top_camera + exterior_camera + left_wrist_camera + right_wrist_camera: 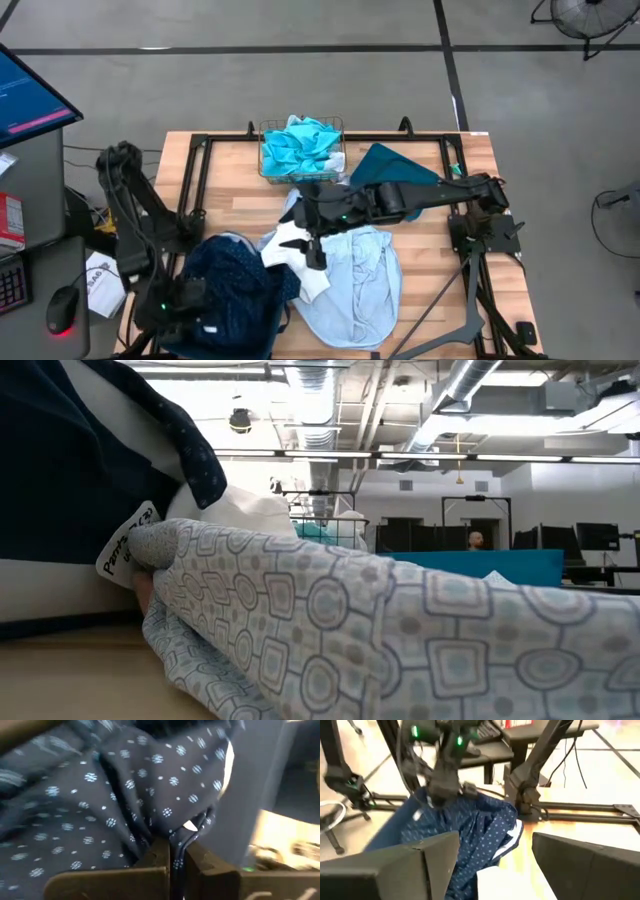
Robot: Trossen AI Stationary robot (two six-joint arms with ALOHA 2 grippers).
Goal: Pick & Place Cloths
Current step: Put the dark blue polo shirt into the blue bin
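The navy dotted cloth (235, 285) lies just beside the pale blue cloth (355, 280); our left gripper (172, 865) pinches its fold to lift it, while our right gripper (312, 240) hangs spread above the pale cloth.

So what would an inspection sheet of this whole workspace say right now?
Surface: wooden table, largely covered by fabric.
Job's things: navy dotted cloth bottom left; pale blue cloth centre; white cloth between them; turquoise cloths in the wire basket.
Clutter: teal bin.
End effectors: left end effector shut on the navy dotted cloth; right end effector open above the white cloth.
Cables: black ones over the table's edges by the arm bases.
Surroundings: monitor, fan.
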